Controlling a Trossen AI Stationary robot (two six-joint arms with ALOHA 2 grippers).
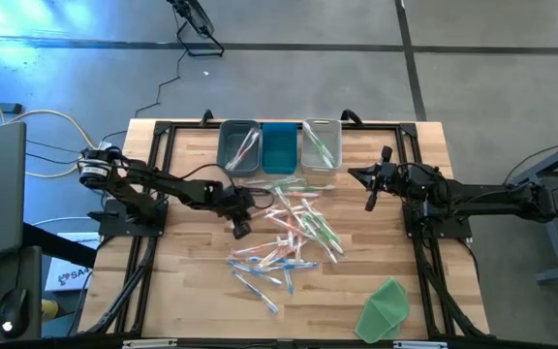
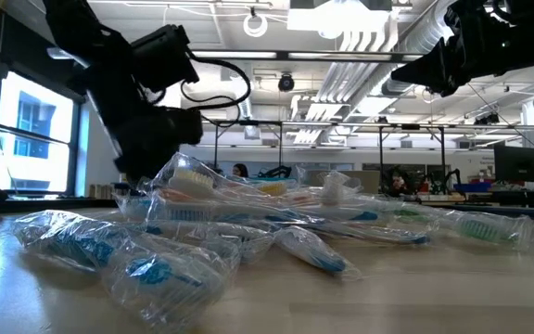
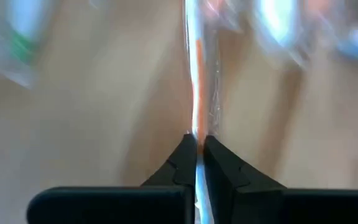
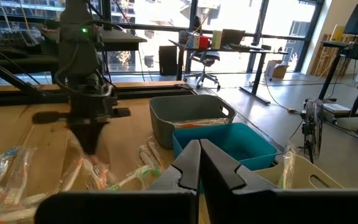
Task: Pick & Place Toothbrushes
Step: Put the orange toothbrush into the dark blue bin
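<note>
High view
Table (image 1: 192, 291): wooden, inside a black frame, both arms reaching in from the sides.
Bins: three in a row at the far edge; grey bin (image 1: 239, 145) on the left with a few brushes inside, blue bin (image 1: 279, 146) in the middle, pale bin (image 1: 322, 142) on the right with green brushes inside.
Toothbrushes (image 1: 289, 237): loose heap of wrapped pink, blue and green sticks mid-table, just in front of the bins, a few strays nearer the front edge.
Cloth (image 1: 386, 308): green, folded, near the front right corner, apart from the heap.
Left claw (image 1: 239, 225): low at the heap's left edge.
Right claw (image 1: 370, 202): raised beside the pale bin, right of the heap, holding nothing.

Low view
Toothbrushes (image 2: 248, 218): crinkled clear wrappers across the table, blue and green bristle heads showing.
Left claw (image 2: 146, 172): down at the left end of the heap, tips hidden behind wrappers.

Left wrist view
Left claw (image 3: 196, 146): fingers (image 3: 180, 165) pressed nearly together, clamped on one orange brush (image 3: 198, 81) in clear wrap that runs straight ahead over the table.

Right wrist view
Right claw (image 4: 199, 149): fingers together, empty, above the table facing the bins.
Left arm (image 4: 89, 93): farther off, reaching down into the heap.
</note>
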